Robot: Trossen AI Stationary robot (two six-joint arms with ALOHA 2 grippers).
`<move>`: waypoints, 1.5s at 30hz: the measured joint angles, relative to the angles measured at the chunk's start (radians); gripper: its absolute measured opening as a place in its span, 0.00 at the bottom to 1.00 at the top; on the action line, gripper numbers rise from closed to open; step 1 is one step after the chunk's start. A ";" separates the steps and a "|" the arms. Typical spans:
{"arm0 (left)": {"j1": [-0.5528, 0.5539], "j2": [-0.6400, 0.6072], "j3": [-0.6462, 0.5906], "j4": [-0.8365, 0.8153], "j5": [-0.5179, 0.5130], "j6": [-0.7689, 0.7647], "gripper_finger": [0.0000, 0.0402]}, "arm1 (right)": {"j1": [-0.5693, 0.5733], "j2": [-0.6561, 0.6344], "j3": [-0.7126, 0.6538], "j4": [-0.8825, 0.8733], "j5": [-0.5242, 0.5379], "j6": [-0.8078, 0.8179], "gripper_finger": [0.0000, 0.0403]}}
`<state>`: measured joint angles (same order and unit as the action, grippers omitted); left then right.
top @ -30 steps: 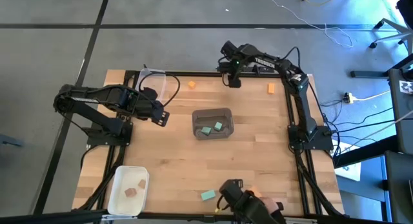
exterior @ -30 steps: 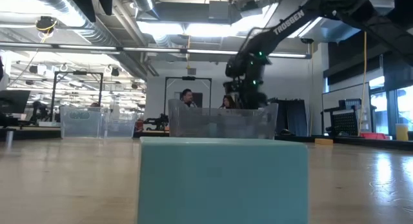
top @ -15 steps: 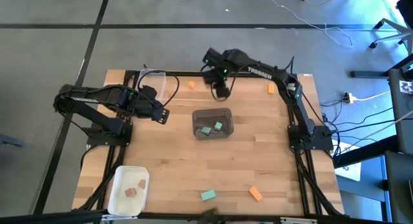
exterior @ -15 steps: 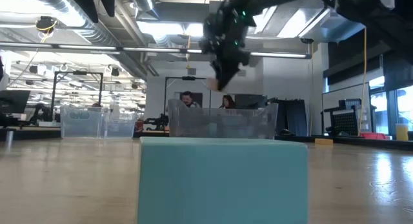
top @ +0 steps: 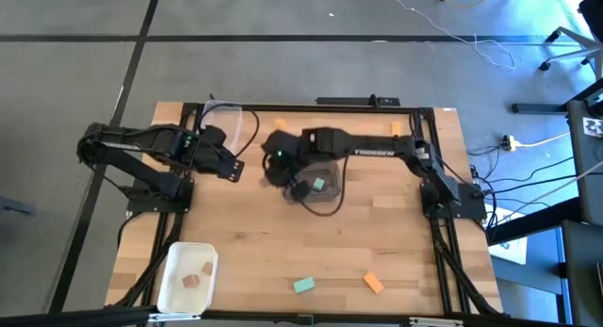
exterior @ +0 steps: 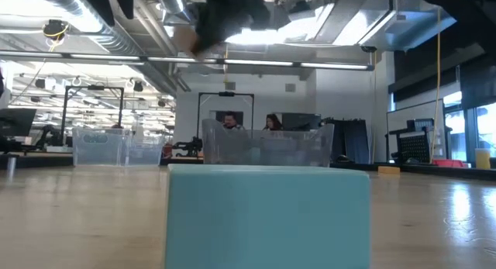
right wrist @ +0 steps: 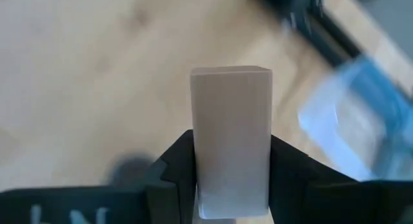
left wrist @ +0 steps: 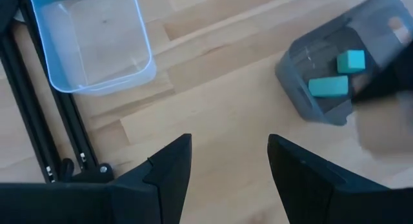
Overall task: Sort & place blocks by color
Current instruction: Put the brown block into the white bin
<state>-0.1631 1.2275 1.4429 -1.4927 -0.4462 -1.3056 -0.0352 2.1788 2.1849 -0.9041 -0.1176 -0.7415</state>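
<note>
My right gripper [right wrist: 231, 161] is shut on a tan block [right wrist: 231, 114]. In the high view it hangs [top: 279, 163] over the left end of the grey bin [top: 325, 201], which holds two teal blocks [top: 318, 185]. My left gripper [left wrist: 229, 161] is open and holds nothing, waiting [top: 232, 170] left of the grey bin. Two tan blocks [top: 193, 274] lie in the white bin [top: 171, 291]. A teal block [top: 302, 286] and an orange block [top: 374, 283] lie flat near the table's near edge. Another orange block [top: 280, 123] lies by the far edge. My right gripper pinches the tan block's lower part [right wrist: 231, 185] between its two fingers [right wrist: 177, 166], one on each long side. The block's free end [right wrist: 231, 75] sticks out past the fingertips. It is lifted clear of the table.
An empty clear bin [top: 229, 122] stands at the far left corner, also seen in the left wrist view [left wrist: 97, 37]. The right arm [top: 377, 150] reaches across the far half of the table. The near teal block [exterior: 267, 215] fills the low view's foreground.
My right arm has swung from the table's far edge toward the left and near side, carrying the tan block over the grey bin. A dark shape at the near edge has gone, and an orange block lies there now.
</note>
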 joint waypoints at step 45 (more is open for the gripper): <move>-0.182 0.026 -0.025 0.240 -0.221 -0.153 0.49 | 0.052 -0.002 0.000 0.281 0.344 0.054 0.32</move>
<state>-0.3453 1.2535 1.4183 -1.2525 -0.6668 -1.4587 0.0170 2.1769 2.1849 -0.6228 0.2268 -0.6872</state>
